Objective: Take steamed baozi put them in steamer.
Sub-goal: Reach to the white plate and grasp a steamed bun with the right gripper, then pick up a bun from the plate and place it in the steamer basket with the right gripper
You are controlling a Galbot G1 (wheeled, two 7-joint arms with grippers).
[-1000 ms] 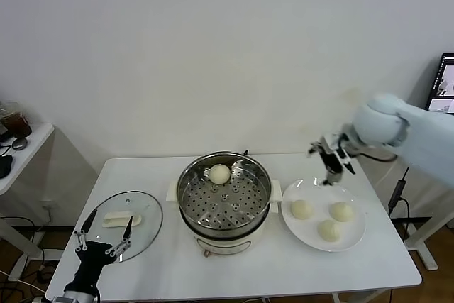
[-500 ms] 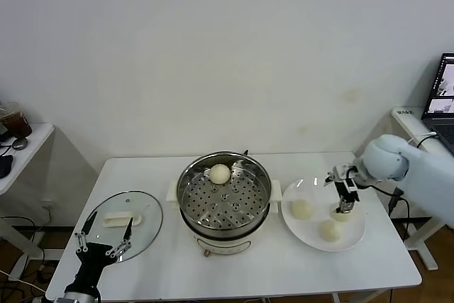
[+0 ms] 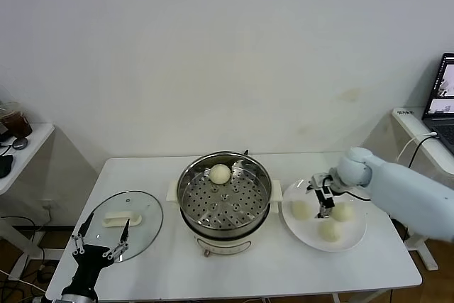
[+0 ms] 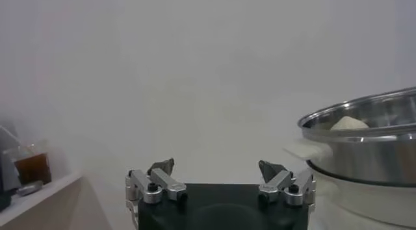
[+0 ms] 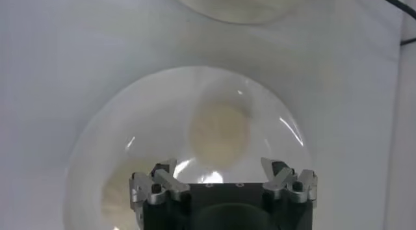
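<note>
The steel steamer [image 3: 224, 202] stands mid-table with one steamed baozi [image 3: 220, 173] on its perforated tray. Three more baozi [image 3: 301, 209] [image 3: 342, 211] [image 3: 328, 230] lie on the white plate [image 3: 358, 232] to its right. My right gripper [image 3: 323, 200] hangs open low over the plate, between the buns and holding nothing. In the right wrist view one baozi [image 5: 220, 130] lies just ahead of the open right gripper [image 5: 224, 169], and another [image 5: 120, 192] is half hidden beside it. My left gripper [image 3: 99, 238] is parked open at the front left, and the left wrist view shows it empty [image 4: 216, 166].
A round glass lid [image 3: 128, 223] with a white handle lies flat at the table's left, under the left gripper. In the left wrist view the steamer [image 4: 364, 143] shows at the side. A side table with a cup [image 3: 15, 124] stands far left, a laptop [image 3: 445, 90] far right.
The right arm has come down from behind the plate and swung left, so its open gripper is now low among the buns. The left arm has stayed put.
</note>
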